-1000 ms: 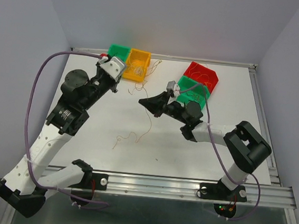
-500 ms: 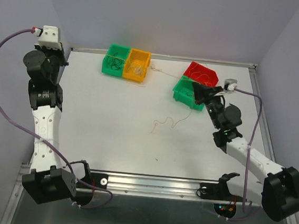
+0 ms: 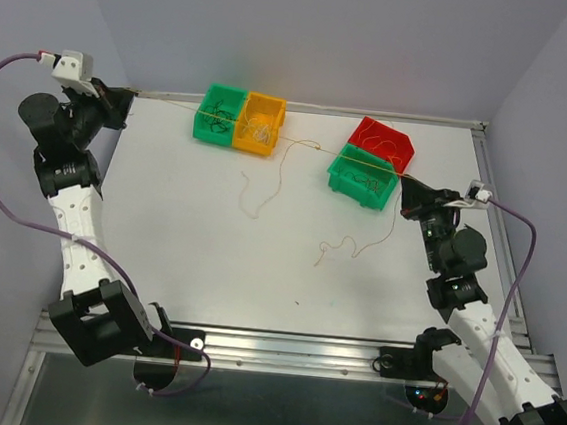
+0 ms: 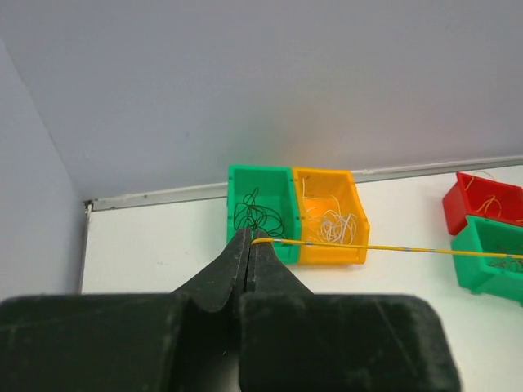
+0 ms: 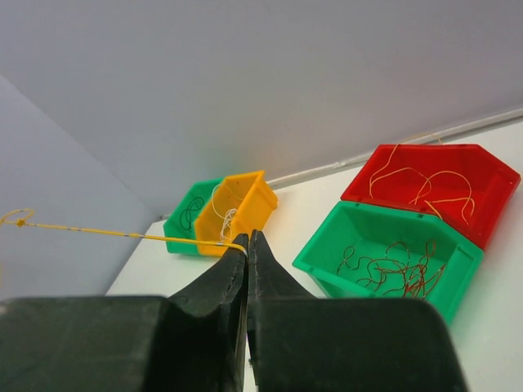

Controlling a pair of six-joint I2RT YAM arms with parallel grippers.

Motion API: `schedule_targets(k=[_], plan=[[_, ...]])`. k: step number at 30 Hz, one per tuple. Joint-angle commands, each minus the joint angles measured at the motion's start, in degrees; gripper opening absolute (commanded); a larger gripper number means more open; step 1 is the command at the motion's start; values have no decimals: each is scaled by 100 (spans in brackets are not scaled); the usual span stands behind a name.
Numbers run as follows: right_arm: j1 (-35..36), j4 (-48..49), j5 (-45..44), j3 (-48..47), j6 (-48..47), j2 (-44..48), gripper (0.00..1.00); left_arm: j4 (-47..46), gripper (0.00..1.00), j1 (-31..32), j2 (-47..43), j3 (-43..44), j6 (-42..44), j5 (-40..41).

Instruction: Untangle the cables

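Observation:
A thin yellow cable [image 3: 310, 146] runs taut across the back of the table, above the bins. My left gripper [image 3: 126, 97] at the far left corner is shut on one end [image 4: 249, 238]. My right gripper [image 3: 405, 180], beside the right green bin, is shut on the other end [image 5: 248, 238]. Two curly orange-tan cables hang from the yellow one: one [image 3: 262, 192] below the orange bin, another [image 3: 360, 248] trailing onto the table at mid right. In the wrist views the yellow cable [image 4: 392, 248] [image 5: 122, 233] leaves each pair of closed jaws sideways.
A green bin [image 3: 203, 129] holds dark cables and the orange bin [image 3: 253, 147] next to it whitish ones. At back right, a red bin [image 3: 364, 128] holds orange-tan strands and a green bin [image 3: 351, 189] reddish ones. Purple arm cords loop at both table sides.
Both grippers have drawn apart from the table's middle to opposite sides. The yellow cable is now stretched taut between them, and the orange-tan strands have lifted and shifted with it.

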State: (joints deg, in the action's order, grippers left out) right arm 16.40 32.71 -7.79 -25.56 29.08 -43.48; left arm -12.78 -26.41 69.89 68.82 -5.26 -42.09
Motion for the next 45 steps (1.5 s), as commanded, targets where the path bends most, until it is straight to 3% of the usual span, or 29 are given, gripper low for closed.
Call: schedule_targets(k=[1,9,13,15,19,25,28,35,45], plan=[[-594,-520,-2131,209,-113,314,1,-1016,0,-988,34,79,-90,1256],[-594,-529,-1762,131,-95,218,1,-1148,0,-1015,-238,-131,-19,897],[-594,24,-45,131,-227,25,1,-1087,0,-621,-527,-447,296,272],[-595,296,618,-1,-201,-142,1,-738,0,160,-677,-579,849,481],[-594,981,1937,-54,-87,-573,1,-630,0,1400,-915,-1150,1096,491],[-586,1640,2694,-265,80,-969,1,-357,0,3410,-600,-1668,1746,991],[-525,1843,3054,-431,211,-1196,1,-366,0,4045,-179,-1775,2010,1176],[168,2090,3845,-1011,-147,-2223,1,-375,0,4654,139,-1828,2205,1045],[1181,2353,5103,-2093,-1141,-4308,1,-480,0,4707,-317,-2214,2389,184]])
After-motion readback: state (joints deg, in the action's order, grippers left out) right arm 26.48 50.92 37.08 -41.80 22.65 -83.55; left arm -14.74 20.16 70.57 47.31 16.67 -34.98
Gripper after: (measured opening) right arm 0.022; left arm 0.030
